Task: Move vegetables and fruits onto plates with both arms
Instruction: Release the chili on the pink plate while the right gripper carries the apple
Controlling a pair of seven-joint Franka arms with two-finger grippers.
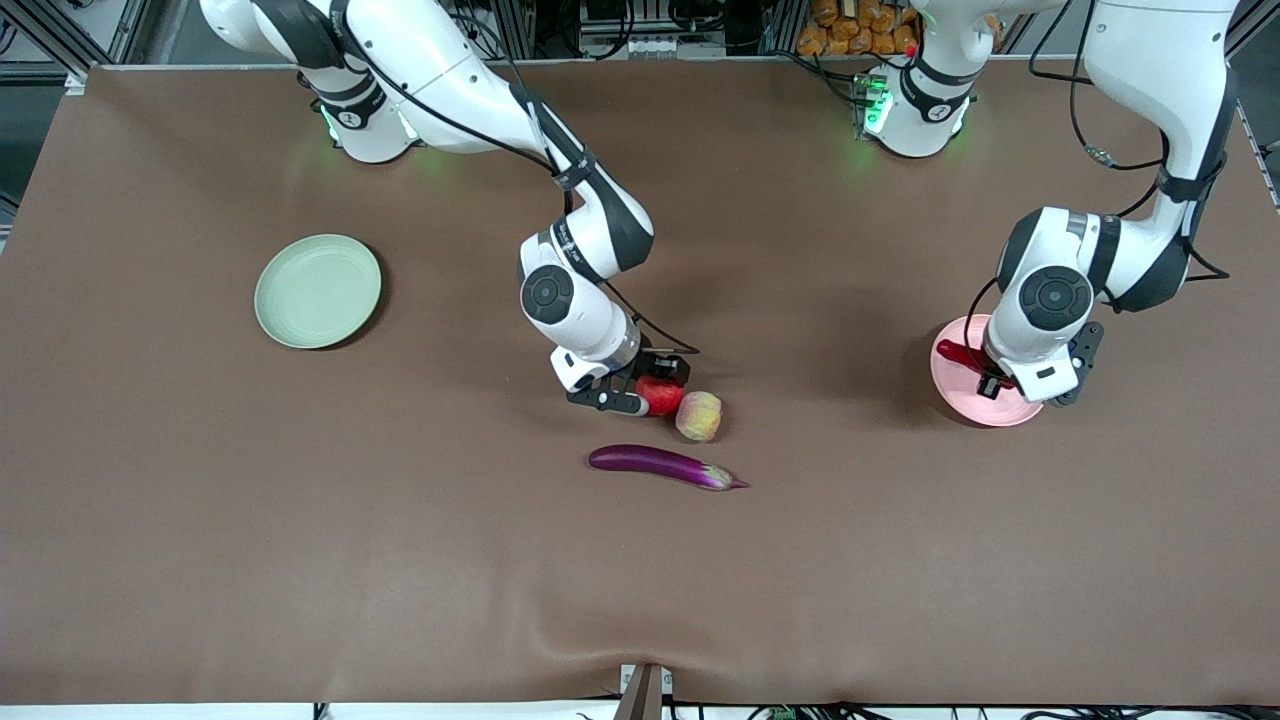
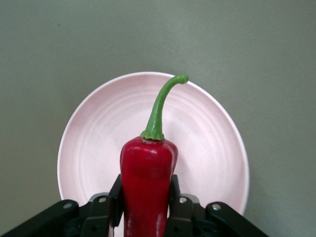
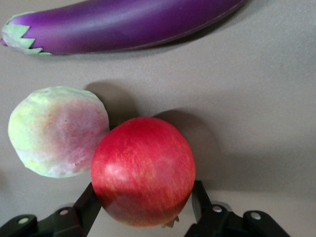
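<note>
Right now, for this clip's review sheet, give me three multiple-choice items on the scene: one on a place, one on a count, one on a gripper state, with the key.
1. Where is the chili?
A. on the green plate
B. in the left gripper over the pink plate
C. on the table beside the eggplant

2. How many round fruits are there?
A. one
B. two
C. three

3. What is the right gripper doing?
A. closed on the red fruit
B. hanging open over the green plate
C. gripping the eggplant

Key:
1 B: the left gripper clamps the chili, with the pink plate below.
2 B: the red fruit and the pale fruit touch, beside the eggplant.
3 A: the right gripper has its fingers against the red fruit's sides; the green plate lies bare.
</note>
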